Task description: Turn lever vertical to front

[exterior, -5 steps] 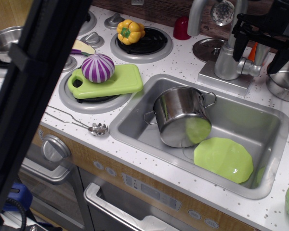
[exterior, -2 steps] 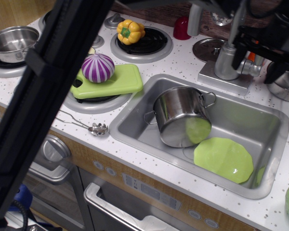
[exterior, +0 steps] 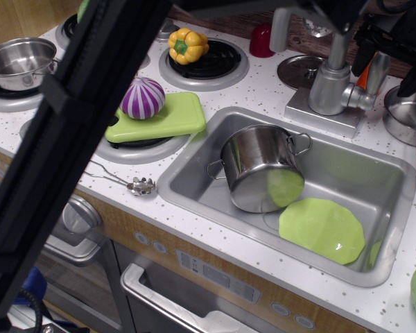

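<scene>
Arm: a broad black arm link (exterior: pixel 69 139) is slanting across the left of the view, from the top edge down to the lower left corner, out of focus and hiding part of the tabletop (exterior: pixel 263 87).
Hand: the black hand (exterior: pixel 392 59) is hanging at the far right corner of the tabletop, just above and around the lever; one dark finger (exterior: pixel 362 52) is lying just left of the lever's tip, another (exterior: pixel 414 73) is standing to its right. How far it is open, and whether it is gripping or only touching, I cannot tell.
Lever: the lever (exterior: pixel 373 73) is standing nearly upright beside the chrome faucet column (exterior: pixel 329 87), orange-red showing on its left side.
Sink: the sink (exterior: pixel 395 173) is holding a steel pot (exterior: pixel 260 166) tipped on its side, and a green plate (exterior: pixel 322 230) lying flat just beside it.
Cutting board: a purple-striped onion (exterior: pixel 141 98) is sitting on the green cutting board (exterior: pixel 173 114).
Far burner: a yellow pepper (exterior: pixel 188 45) is resting on it.
Left edge: a small steel pot (exterior: pixel 17 62) is standing there.
</scene>
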Action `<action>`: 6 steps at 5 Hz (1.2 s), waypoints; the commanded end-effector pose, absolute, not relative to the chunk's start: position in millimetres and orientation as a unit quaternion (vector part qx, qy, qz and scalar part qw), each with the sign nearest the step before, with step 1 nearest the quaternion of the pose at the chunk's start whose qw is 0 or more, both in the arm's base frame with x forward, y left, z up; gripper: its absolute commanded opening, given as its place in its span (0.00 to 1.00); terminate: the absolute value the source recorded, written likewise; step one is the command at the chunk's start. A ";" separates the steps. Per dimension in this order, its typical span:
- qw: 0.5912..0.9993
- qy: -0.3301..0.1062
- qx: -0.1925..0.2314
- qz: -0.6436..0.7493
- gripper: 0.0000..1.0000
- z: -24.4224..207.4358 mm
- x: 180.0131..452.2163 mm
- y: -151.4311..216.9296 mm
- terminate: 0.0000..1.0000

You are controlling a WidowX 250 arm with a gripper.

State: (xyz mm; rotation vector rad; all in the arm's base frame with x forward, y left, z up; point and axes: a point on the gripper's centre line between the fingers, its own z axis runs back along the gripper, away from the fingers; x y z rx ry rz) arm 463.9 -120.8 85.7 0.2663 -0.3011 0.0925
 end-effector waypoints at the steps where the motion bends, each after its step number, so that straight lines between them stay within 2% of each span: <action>1: 0.972 -0.201 0.118 0.040 1.00 116.4 483.6 -119.6 0.00; 2: 0.974 -0.201 0.104 0.033 1.00 113.7 494.0 -115.2 0.00; 3: 0.975 -0.199 0.095 0.042 0.00 109.3 496.2 -118.8 0.00; 6: 0.976 -0.177 0.092 0.088 0.00 107.3 456.5 -132.3 0.00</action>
